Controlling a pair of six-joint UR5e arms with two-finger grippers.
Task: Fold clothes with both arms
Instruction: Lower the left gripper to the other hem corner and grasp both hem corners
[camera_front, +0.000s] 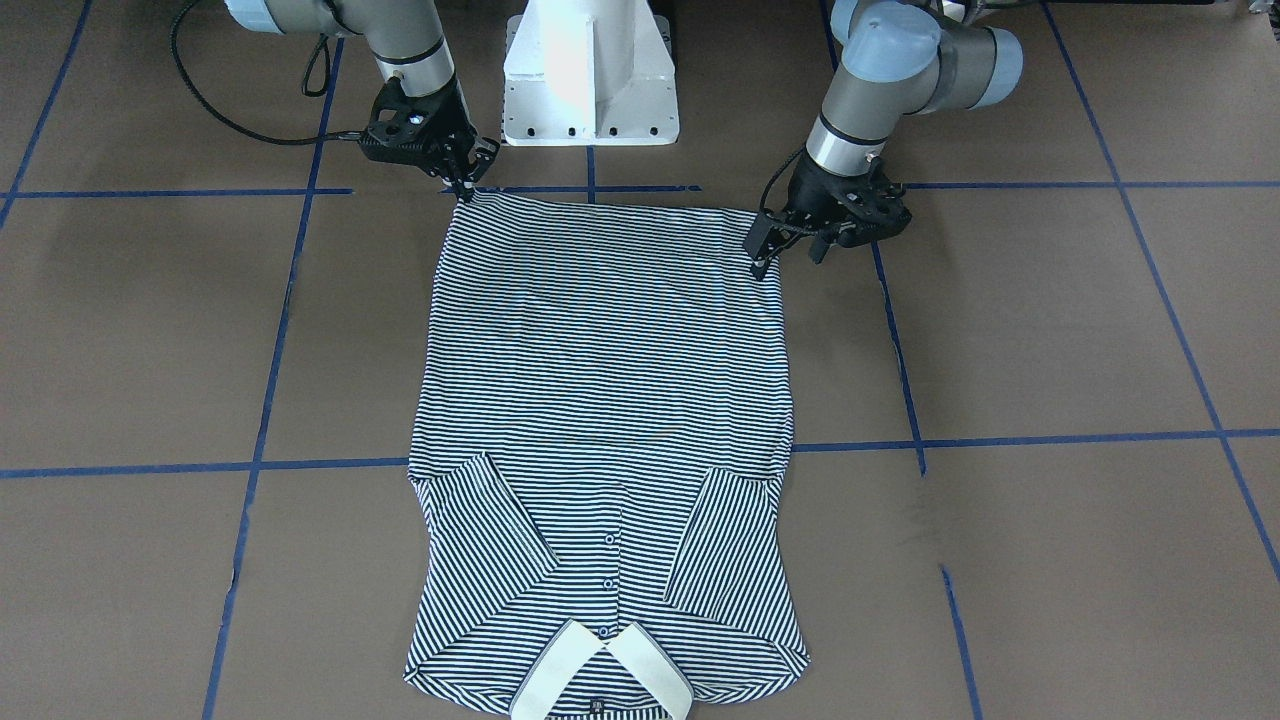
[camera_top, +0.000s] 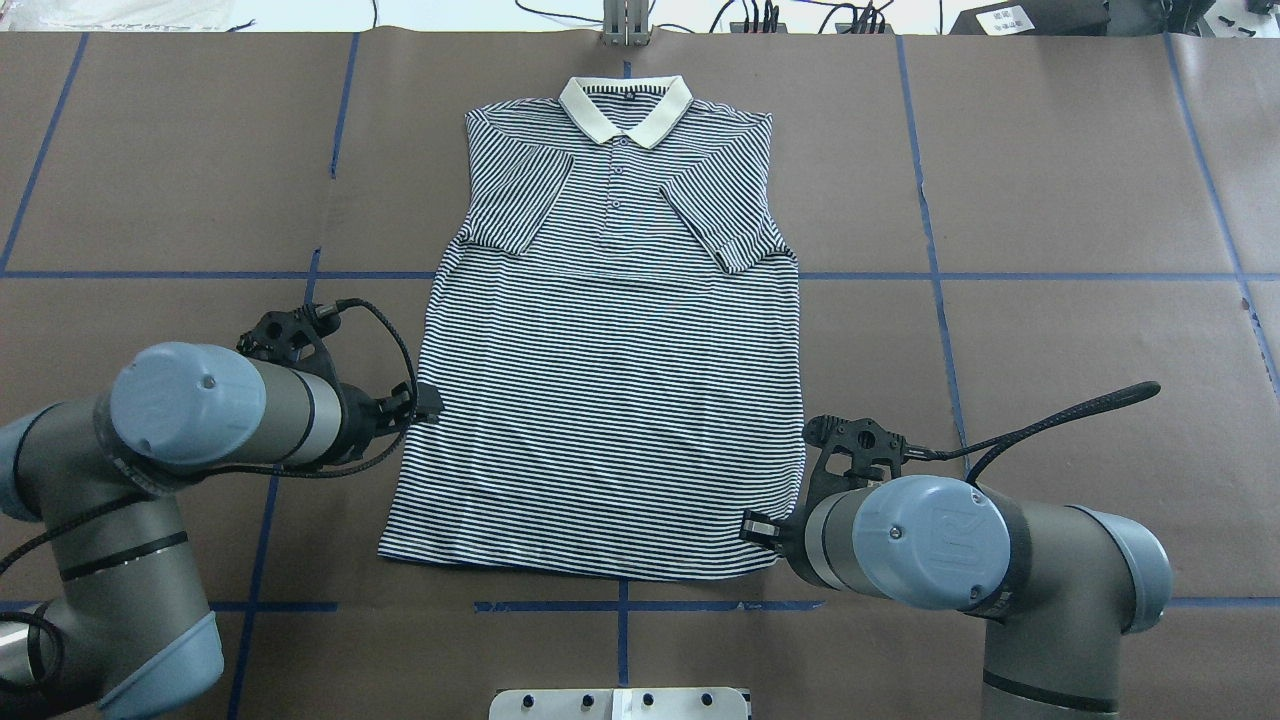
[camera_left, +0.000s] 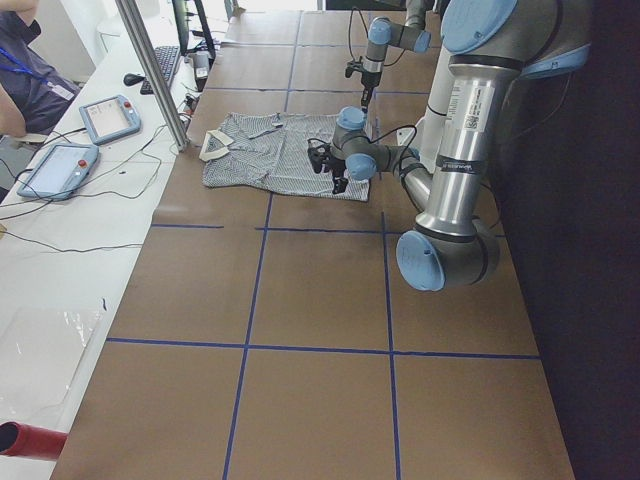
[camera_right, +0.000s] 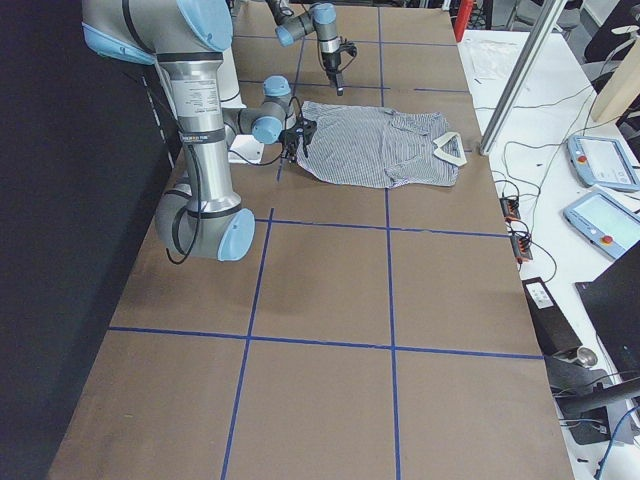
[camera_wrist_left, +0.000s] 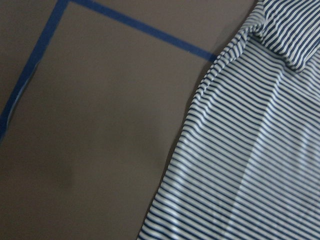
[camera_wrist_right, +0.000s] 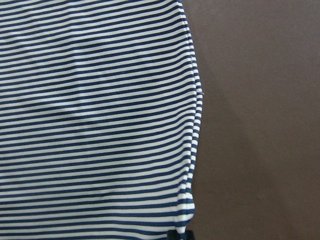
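The striped polo shirt (camera_top: 610, 400) lies flat and face up on the brown table, white collar (camera_top: 625, 105) away from the robot and both sleeves folded in over the chest. My right gripper (camera_front: 465, 185) is down at the hem's corner on its side, fingers pinched together on the fabric; its wrist view shows that shirt corner (camera_wrist_right: 186, 220) at the frame's bottom edge. My left gripper (camera_front: 790, 255) hovers at the shirt's other side edge near the hem, fingers apart with nothing between them. Its wrist view shows only the shirt's edge (camera_wrist_left: 200, 150) and bare table.
Blue tape lines (camera_top: 620, 606) grid the brown table cover. The white pedestal base (camera_front: 590, 80) stands behind the hem. A metal pole (camera_left: 155, 75), tablets (camera_left: 60, 170) and cables sit on the white bench past the collar, where a person's sleeve (camera_left: 25, 75) shows.
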